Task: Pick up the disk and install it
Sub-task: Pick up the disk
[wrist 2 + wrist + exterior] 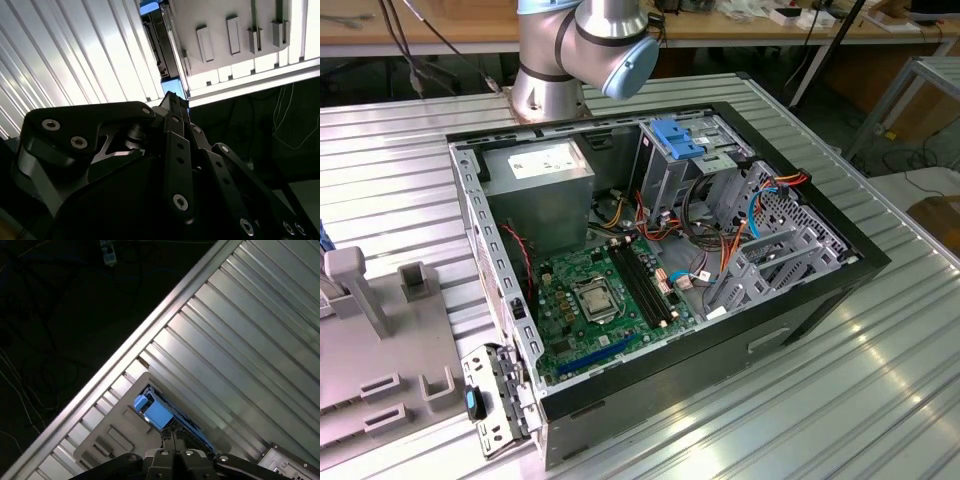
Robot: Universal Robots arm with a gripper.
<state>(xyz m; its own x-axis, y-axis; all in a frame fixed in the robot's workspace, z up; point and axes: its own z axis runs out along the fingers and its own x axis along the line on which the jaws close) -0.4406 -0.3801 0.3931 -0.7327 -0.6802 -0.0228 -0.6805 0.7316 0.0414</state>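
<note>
The disk [156,412] stands on edge in a slot of the grey fixture [117,425], its bright blue carrier frame facing the camera. In the second wrist view the disk [154,45] is a dark slab with blue at both ends. My gripper [175,441] is still well above the disk's near end, and its black linkage hides that end. In the second wrist view my gripper [173,101] overlaps the blue edge. In the exterior view a sliver of blue, probably the disk [323,245], shows at the far left edge.
An open computer case [660,260] lies on the ribbed metal table [840,400], with motherboard, cables and a blue-handled drive cage [675,137] inside. The grey slotted fixture [380,350] sits at the exterior view's left. The arm's base [570,50] stands behind the case.
</note>
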